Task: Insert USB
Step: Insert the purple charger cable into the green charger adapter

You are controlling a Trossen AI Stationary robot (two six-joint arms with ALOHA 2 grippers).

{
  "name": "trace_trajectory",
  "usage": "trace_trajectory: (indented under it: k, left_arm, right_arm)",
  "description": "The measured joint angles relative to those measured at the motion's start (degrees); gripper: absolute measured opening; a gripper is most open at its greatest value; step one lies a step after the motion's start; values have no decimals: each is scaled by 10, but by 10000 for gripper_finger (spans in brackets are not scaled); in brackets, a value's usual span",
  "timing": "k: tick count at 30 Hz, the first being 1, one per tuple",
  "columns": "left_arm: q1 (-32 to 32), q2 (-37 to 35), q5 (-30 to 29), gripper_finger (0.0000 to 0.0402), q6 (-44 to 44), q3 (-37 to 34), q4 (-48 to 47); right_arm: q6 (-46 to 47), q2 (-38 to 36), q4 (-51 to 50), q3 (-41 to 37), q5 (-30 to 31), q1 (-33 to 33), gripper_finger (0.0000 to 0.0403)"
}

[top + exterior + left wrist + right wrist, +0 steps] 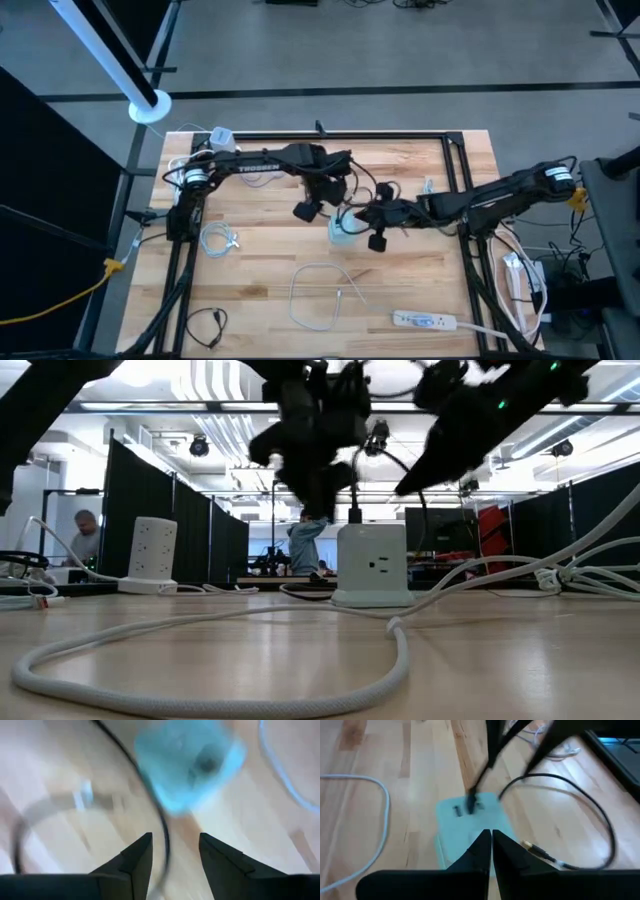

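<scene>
The insertion is judged to be largely done: a black plug (471,802) is seen standing upright in the top face of the pale charger cube (373,565), with its black cable (580,815) looping away over the tabletop (400,290). What is left appears to be letting go and clearing the arms.

The left end effector (170,852) is held just above the cube, its fingers parted narrowly with nothing gripped between them; the cable is seen passing through the gap. The right end effector (491,847) is pressed fully shut, empty, just beside the cube.

The cube is placed near the tabletop's middle. It is boxy and pale, with sockets on its side.
</scene>
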Motion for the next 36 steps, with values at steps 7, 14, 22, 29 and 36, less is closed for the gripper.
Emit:
trace_trajectory:
  k: [7, 14, 22, 29, 36]
  left_arm:
    - [3, -6, -20, 128, -76, -1, -43]
    - [5, -27, -89, 101, -141, -1, -60]
    - [10, -125, -138, 66, -187, -16, -46]
    - [24, -285, 5, 63, -191, -201, 194]
    - [39, -438, 27, 63, -301, -455, 567]
  right_arm:
    - [2, -73, -64, 0, 0, 0, 0]
    - [11, -111, -112, 0, -1, 0, 0]
    - [-8, -179, -124, 34, -1, 1, 0]
    - [-54, -209, -114, 46, -1, -3, 0]
    - [-122, -206, -59, 61, -1, -22, 0]
